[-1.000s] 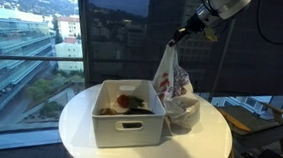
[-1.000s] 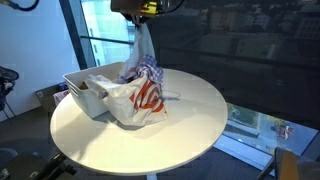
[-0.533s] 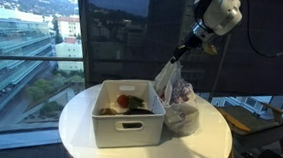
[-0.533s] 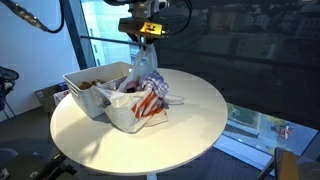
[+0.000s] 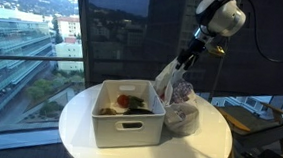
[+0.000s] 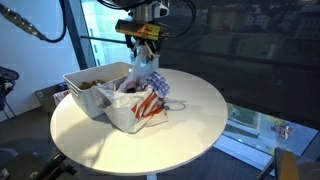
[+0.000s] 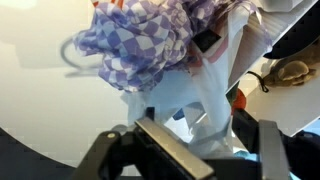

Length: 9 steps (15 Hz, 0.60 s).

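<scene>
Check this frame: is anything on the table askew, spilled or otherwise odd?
The plastic bag slumps lopsided against the white bin, its top drawn up towards the end effector, and a blue checked cloth bulges from its mouth. Nothing looks spilled.

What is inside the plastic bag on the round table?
A blue-and-white checked cloth bulges out of the mouth of the plastic bag. Whatever lies deeper is hidden by the cloth and the crumpled plastic.
</scene>
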{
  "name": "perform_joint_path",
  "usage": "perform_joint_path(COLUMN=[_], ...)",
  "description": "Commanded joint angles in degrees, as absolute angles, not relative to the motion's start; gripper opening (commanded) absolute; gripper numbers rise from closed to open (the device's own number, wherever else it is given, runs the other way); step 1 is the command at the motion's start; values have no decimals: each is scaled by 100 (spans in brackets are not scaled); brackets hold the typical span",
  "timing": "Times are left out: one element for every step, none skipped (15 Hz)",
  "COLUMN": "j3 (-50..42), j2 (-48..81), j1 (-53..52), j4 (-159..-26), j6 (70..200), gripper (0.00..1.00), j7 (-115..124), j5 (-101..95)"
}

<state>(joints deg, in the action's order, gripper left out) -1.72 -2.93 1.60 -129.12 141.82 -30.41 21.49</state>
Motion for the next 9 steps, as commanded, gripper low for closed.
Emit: perform_joint_path(j3=[-358,-409,-448,-481,-507,-519,-521,-511,-505], j2=[-452,-350,-232,-142,-22,96,212,340,453], j1=[250,274,293,321,342,367,389,410,443], j4=[-12914,-12842,-12793,-12771,-12737,-12710,-12682,-12656,-12599], j6=[13984,13872,13768,13717,13647,13636,13652,13732,13668], gripper=[100,100,100,100,100,100,100,100,100], j7=[-2578,-2491,-2422,-2330,-2290,-2220,-2188,-2169,-2136], j5=[1997,2000,1984,1946,1967,1930,1910,1907,1910])
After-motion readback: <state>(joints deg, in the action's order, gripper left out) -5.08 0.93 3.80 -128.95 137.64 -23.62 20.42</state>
